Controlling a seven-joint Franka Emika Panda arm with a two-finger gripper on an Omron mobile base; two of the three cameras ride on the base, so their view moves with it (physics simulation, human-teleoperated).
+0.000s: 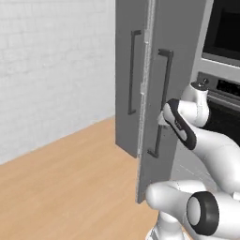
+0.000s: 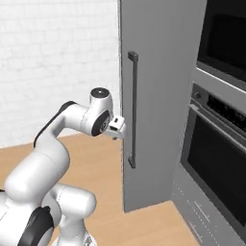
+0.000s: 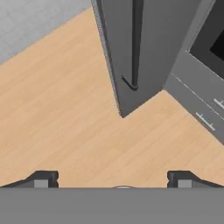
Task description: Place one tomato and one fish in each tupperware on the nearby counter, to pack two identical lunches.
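Fridge door (image 2: 158, 96) handle (image 2: 132, 110): tool (image 2: 120, 129) just beside, pointing floorward.

Bright, even rendered light, soft faint shadows, slightly coarse, no glare.

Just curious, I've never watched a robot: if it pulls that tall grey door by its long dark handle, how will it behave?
Probably swings as one rigid slab: the tall grey door looks thick and flat. Likely heavy, as it towers over the open gripper. Its long dark handle looks smooth, so a grip might slide along it.
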